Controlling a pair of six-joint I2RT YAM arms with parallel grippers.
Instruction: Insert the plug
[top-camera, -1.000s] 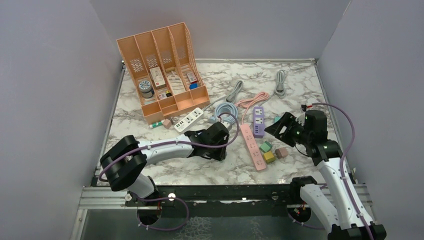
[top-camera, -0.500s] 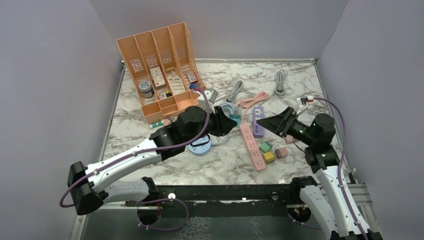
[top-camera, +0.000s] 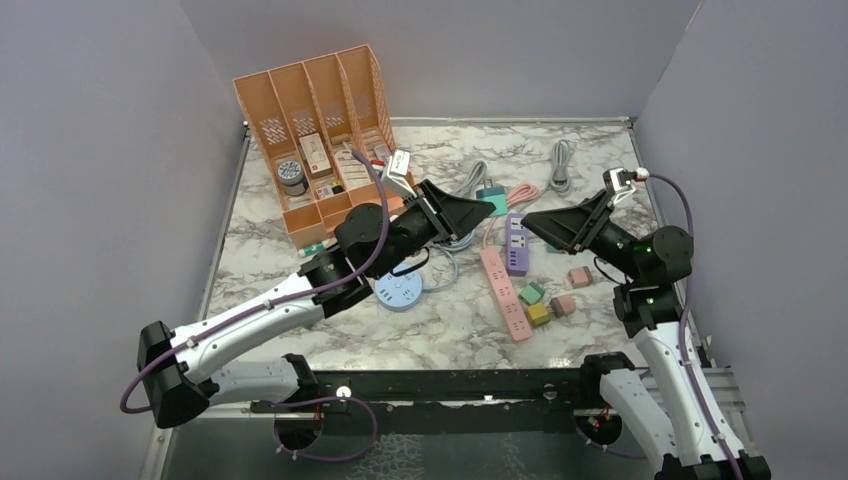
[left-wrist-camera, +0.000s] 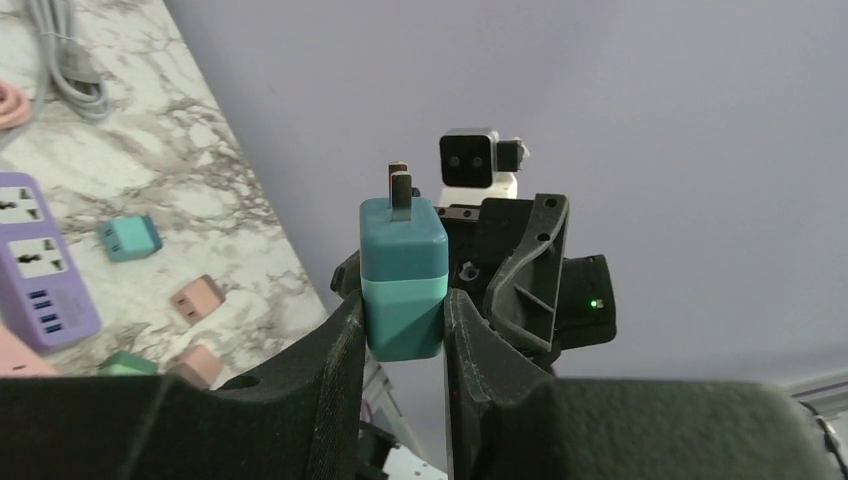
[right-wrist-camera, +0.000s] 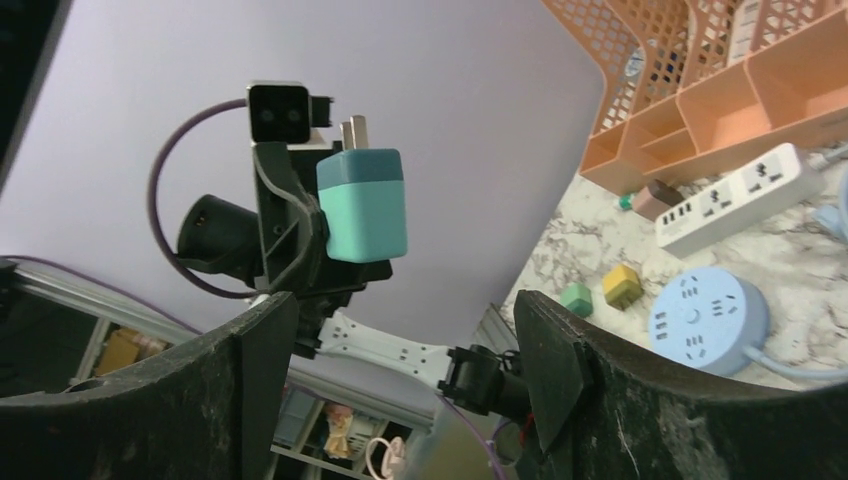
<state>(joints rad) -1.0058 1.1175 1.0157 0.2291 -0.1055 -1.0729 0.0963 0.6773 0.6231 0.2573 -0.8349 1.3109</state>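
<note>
Plug (left-wrist-camera: 402, 270) first: where is it?

Up off the table (top-camera: 600, 160), in the left gripper (top-camera: 468, 213). The jaws are clamped on the lower, paler half of its teal body, one finger on each side. Its two prongs stick out sideways, toward the back of the table.

And the right gripper (top-camera: 538, 226)?

Jaws wide apart, nothing between them. It is raised too and faces the plug, close to it but not touching. From its wrist camera the plug shows in the gap between its two fingers.

What lies under them?

A purple power strip (top-camera: 516, 243) sits on the marble below the gap between the two grippers. A pink power strip (top-camera: 505, 292) is just beside it on the near side. A round blue socket hub (top-camera: 399, 294) lies under the left arm, and a white power strip (right-wrist-camera: 735, 195) is near the orange organizer (top-camera: 320, 140).

Is the plug in any socket?

No, it is in the air, apart from all of them.
</note>
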